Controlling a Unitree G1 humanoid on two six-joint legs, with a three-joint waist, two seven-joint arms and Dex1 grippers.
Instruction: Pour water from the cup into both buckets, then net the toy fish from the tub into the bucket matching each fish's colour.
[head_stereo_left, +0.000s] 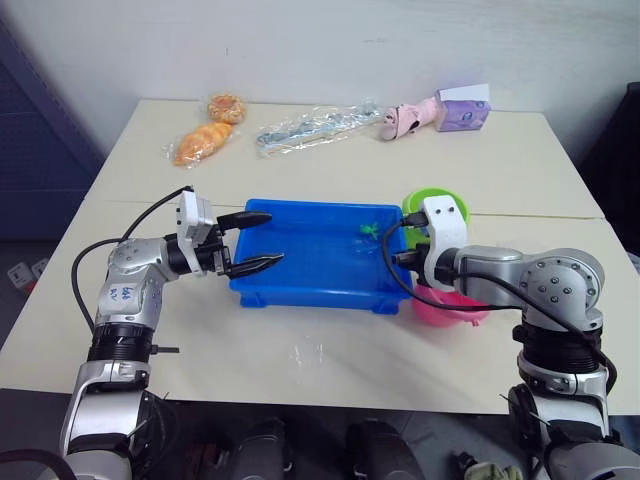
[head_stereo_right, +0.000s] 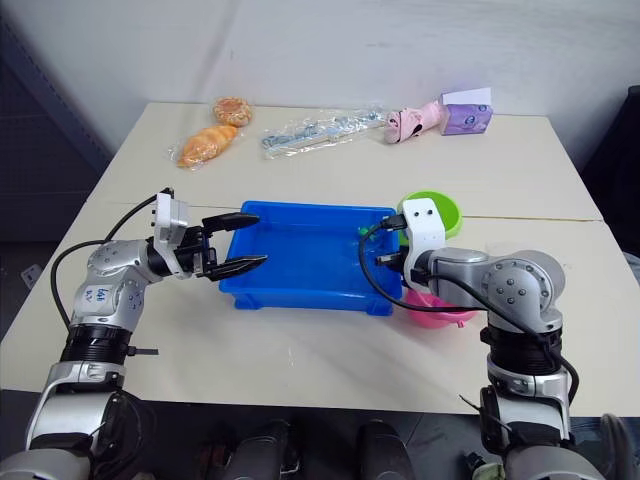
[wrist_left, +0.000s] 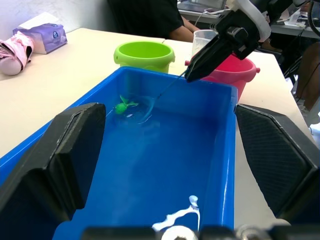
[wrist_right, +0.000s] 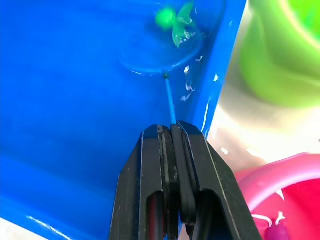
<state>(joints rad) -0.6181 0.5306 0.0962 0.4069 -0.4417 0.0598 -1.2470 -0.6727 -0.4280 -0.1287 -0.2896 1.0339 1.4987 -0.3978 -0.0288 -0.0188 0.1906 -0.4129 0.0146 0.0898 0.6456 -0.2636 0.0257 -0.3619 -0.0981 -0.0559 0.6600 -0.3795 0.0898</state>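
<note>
Netting stage, late in the task. The right gripper, jaws closed on the thin handle of the small blue-rimmed mesh net, holds the hoop in the water at the far right corner of the shallow bright blue plastic tub, with a tiny green toy fish lying on or just above the mesh. No other fish can be made out in the tub, so this appears to be the last one. The lime green plastic bucket and the pink plastic bucket stand just beside that corner, the clear plastic cup behind them. The left gripper hovers with jaws open and empty over the tub's left end. Remaining: lift the fish into the green bucket.
</note>
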